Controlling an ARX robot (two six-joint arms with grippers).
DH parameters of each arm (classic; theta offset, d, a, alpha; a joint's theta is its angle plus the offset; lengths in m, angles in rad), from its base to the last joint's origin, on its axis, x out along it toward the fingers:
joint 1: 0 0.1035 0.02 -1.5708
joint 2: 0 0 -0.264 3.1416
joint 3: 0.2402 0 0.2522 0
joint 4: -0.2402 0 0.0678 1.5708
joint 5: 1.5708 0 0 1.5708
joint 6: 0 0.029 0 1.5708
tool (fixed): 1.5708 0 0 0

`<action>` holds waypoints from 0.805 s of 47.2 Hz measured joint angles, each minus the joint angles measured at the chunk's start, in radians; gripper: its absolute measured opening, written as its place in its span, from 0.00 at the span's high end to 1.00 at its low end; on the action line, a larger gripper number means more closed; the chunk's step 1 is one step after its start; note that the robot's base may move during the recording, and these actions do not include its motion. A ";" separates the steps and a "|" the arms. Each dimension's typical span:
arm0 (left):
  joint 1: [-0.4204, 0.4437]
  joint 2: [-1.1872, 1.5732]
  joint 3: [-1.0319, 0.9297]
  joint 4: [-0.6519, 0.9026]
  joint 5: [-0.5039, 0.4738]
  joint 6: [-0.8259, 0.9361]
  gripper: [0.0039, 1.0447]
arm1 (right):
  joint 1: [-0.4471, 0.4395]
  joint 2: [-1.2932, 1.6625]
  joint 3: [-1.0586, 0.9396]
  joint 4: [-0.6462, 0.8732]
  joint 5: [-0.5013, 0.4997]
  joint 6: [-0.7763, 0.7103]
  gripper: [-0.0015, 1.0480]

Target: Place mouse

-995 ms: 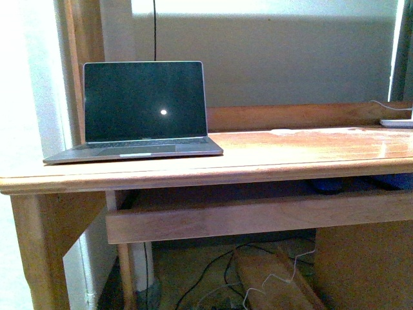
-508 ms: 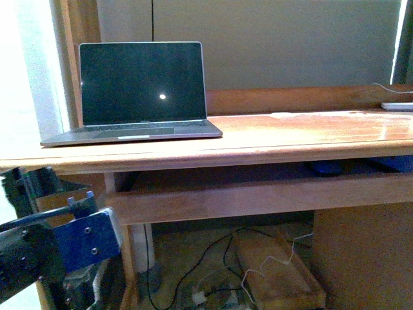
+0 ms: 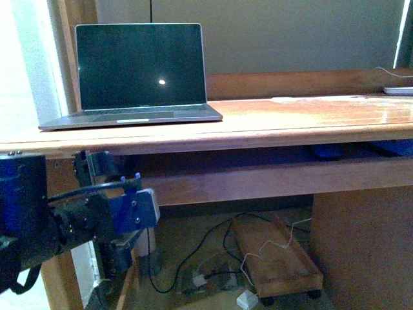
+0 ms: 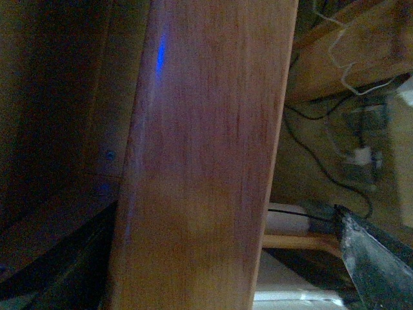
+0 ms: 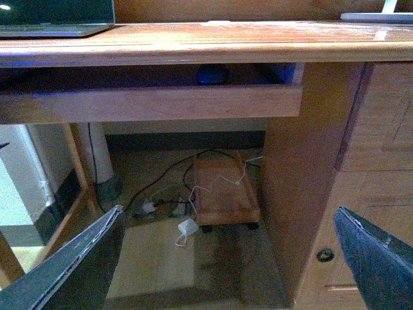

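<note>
We face a wooden counter [image 3: 303, 126] whose glossy reddish top catches the light toward two o'clock. An open laptop [image 3: 139, 71] sits on it at ten o'clock, its screen dark but for one small bright dot. At the far two o'clock edge lies a flat white thing [image 3: 399, 91] with a thin cord; we cannot tell what it is. A plain grey wall [image 3: 290, 35] runs behind the counter's raised back rail.

Under the top hangs a shallow tray [image 3: 258, 184]. The mouse [image 3: 326, 152] lies inside it toward three o'clock, a dark shape half hidden by the tray's front board.

At six o'clock a low wooden trolley [image 3: 277, 261] stands on the floor among loose black and white cables [image 3: 193, 258], with a white plug block [image 3: 247, 299] just beside it. A wooden cupboard [image 3: 361, 245] closes the space at four o'clock.

Our left arm [image 3: 77, 219], black with a blue plate, shows at eight o'clock below the counter's edge. The left pincer [image 4: 229, 213] has its fingers apart, close against a wooden board, one finger very dim. The right pincer [image 5: 228, 210] is spread wide, holds nothing, and is well apart from the mouse.
</note>
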 joint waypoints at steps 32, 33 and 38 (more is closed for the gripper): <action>-0.057 -0.503 -0.248 -0.612 0.206 -0.608 0.07 | 0.000 0.000 0.000 0.000 0.000 0.000 0.07; -0.061 -0.520 -0.261 -0.599 0.206 -0.652 0.07 | 0.000 0.000 0.000 0.000 0.000 0.000 0.07; -0.089 -0.618 -0.329 -0.528 0.203 -0.915 0.07 | 0.000 0.000 0.000 0.000 0.000 0.000 0.07</action>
